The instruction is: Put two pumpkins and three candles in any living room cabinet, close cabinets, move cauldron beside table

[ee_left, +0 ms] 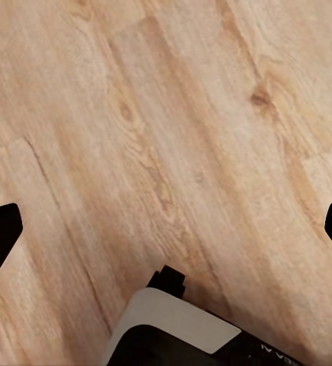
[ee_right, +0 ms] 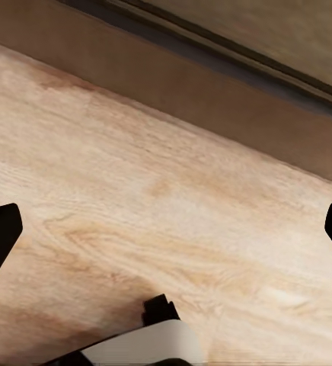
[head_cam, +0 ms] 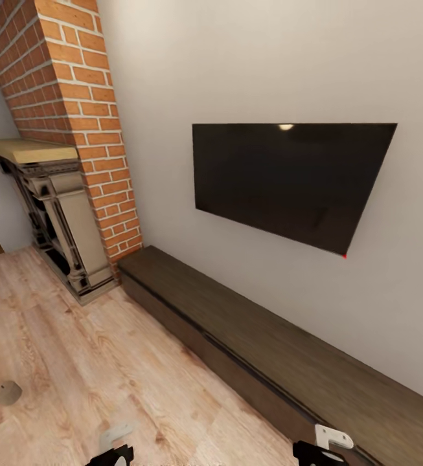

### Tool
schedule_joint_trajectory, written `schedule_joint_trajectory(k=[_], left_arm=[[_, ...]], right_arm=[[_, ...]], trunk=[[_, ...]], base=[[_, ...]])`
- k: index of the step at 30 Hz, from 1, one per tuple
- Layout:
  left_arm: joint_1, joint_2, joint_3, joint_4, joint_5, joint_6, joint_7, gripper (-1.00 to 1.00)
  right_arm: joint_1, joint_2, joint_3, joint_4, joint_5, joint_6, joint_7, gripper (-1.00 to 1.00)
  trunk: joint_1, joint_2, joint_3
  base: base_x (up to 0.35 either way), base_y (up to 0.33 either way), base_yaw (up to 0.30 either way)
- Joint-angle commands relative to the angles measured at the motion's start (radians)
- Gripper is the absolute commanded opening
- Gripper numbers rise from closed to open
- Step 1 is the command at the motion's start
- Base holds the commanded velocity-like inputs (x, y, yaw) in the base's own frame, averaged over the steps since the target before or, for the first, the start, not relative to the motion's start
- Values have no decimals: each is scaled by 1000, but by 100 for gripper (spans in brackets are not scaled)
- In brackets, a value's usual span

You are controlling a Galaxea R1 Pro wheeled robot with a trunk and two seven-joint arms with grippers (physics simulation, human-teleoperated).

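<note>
Both my tools hang wide and empty: the left tool (ee_left: 166,229) over bare plank floor (head_cam: 75,362), the right tool (ee_right: 166,229) over floor just beside the cabinet's (head_cam: 289,349) front. That long, low, dark-brown unit runs along the wall under a glossy black TV (head_cam: 289,184), its flat fronts apparently shut. 1 stubby beige candle (head_cam: 7,392) sits on the planks, well apart. By my reckoning the gathering has barely started. A rough red-brick fireplace (head_cam: 75,129) stands beyond.
</note>
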Motion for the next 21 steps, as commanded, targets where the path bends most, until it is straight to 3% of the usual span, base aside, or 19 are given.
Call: schedule_joint_trajectory(k=[1,13,21], left_arm=[[-1,0,-5,-2,6,4,8,100],[-1,0,-5,-2,6,4,9,100],[-1,0,-5,-2,6,4,8,100]], right_arm=[[-2,-2,6,7,-8,4,-9,100],[-6,-2,6,22,-8,5,-9,100],[-6,-1,5,22,-8,5,-10,100]], trunk=[[0,-1,-3],[0,-1,-20],[0,-1,-29]], base=[[0,0,146],[0,0,137],[0,0,220]])
